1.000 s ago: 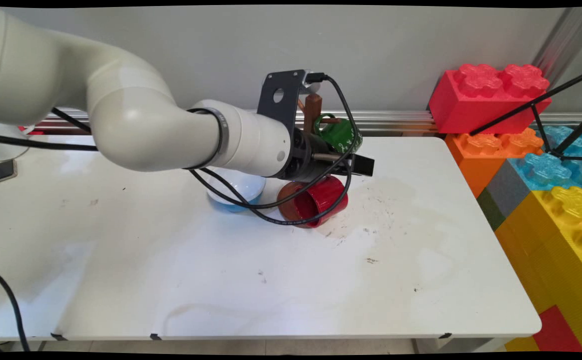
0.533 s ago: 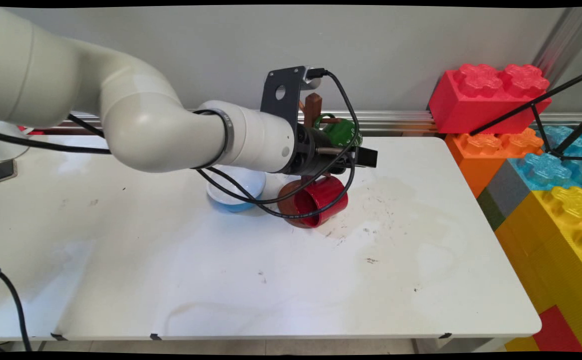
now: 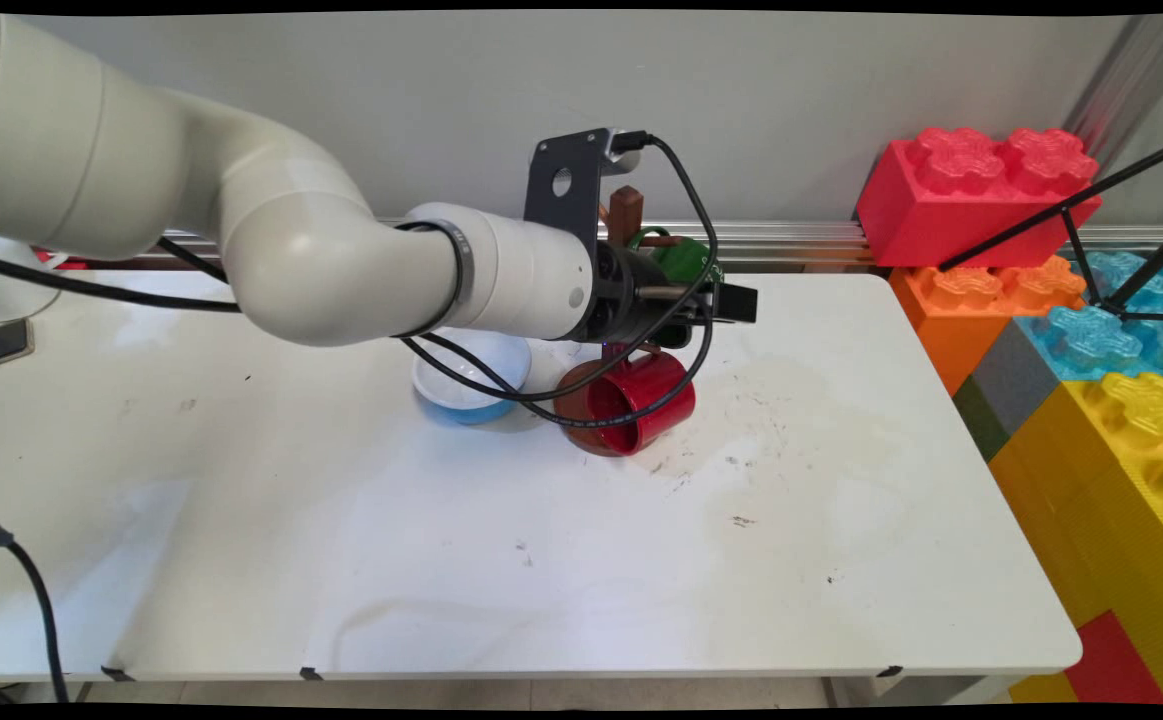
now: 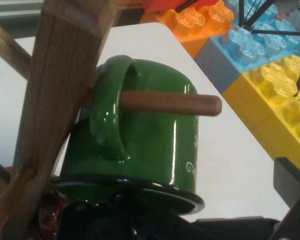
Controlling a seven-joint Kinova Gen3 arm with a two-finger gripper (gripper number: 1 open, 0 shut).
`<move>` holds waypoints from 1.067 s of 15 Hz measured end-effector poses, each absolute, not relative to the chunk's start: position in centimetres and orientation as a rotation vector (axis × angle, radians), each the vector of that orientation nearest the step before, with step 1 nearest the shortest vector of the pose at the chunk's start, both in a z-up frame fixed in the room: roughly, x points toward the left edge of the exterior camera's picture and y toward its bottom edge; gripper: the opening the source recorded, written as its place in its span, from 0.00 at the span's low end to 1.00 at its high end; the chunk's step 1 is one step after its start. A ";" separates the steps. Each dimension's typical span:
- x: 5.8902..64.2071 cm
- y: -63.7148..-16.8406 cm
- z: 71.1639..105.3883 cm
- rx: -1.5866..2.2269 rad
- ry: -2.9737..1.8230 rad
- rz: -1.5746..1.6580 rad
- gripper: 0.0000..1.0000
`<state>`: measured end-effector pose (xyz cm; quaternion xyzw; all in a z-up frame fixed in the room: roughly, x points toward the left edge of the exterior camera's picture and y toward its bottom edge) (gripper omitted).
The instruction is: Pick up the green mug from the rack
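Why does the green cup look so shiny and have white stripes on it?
Hand view: the green cup is glossy, so room light bounces off it as bright streaks, chiefly down its side and on its handle. The wooden peg is matte and shows no such glare. Main view: the red cup glints too.

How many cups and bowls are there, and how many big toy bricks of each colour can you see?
Green mug: 1
Red mug: 1
Blue-and-white bowl: 1
Wooden mug rack: 1
Red bricks: 2
Orange brick: 1
Blue brick: 1
Yellow brick: 1
Total: 9
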<state>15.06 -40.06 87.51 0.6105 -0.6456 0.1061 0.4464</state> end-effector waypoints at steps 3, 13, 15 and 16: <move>15.2 -40.0 87.4 1.516 -1.595 0.262 1.00; 15.7 -39.8 87.4 1.519 -1.590 0.258 1.00; 15.7 -39.7 87.5 1.519 -1.589 0.257 1.00; 15.7 -39.7 87.5 1.519 -1.589 0.257 1.00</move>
